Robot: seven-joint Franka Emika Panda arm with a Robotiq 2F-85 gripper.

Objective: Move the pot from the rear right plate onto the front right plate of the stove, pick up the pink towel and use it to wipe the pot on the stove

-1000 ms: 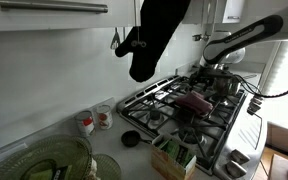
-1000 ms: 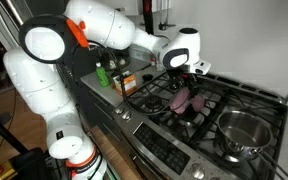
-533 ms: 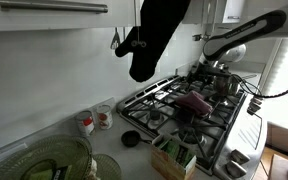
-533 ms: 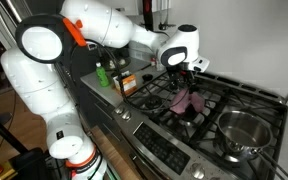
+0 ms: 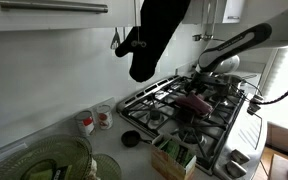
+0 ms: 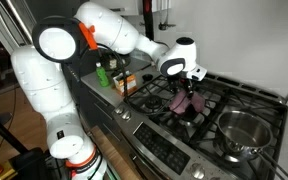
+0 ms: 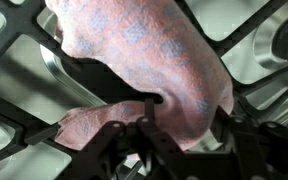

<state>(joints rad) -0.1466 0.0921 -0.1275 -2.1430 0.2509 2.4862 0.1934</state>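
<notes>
The pink towel [image 7: 154, 60] lies bunched on the black stove grates and fills about a third of the wrist view. It also shows in both exterior views [image 6: 187, 101] [image 5: 194, 101]. My gripper [image 7: 189, 125] is low over the towel, with its jaws standing apart on either side of a fold of cloth. It shows just above the towel in both exterior views [image 6: 189, 86] [image 5: 203, 84]. The steel pot [image 6: 242, 132] sits on the front right burner, apart from the gripper.
A bottle and a box [image 6: 119, 78] stand on the counter beside the stove. A dark oven mitt [image 5: 156, 35] hangs from the cabinet. Cans [image 5: 94, 120], a small pan [image 5: 131, 139] and a salad spinner [image 5: 54, 160] sit on the counter. The stove knobs line the front edge [image 6: 159, 140].
My gripper has come down closer onto the pink towel. The towel's bunched shape has shifted slightly. The pot has not moved.
</notes>
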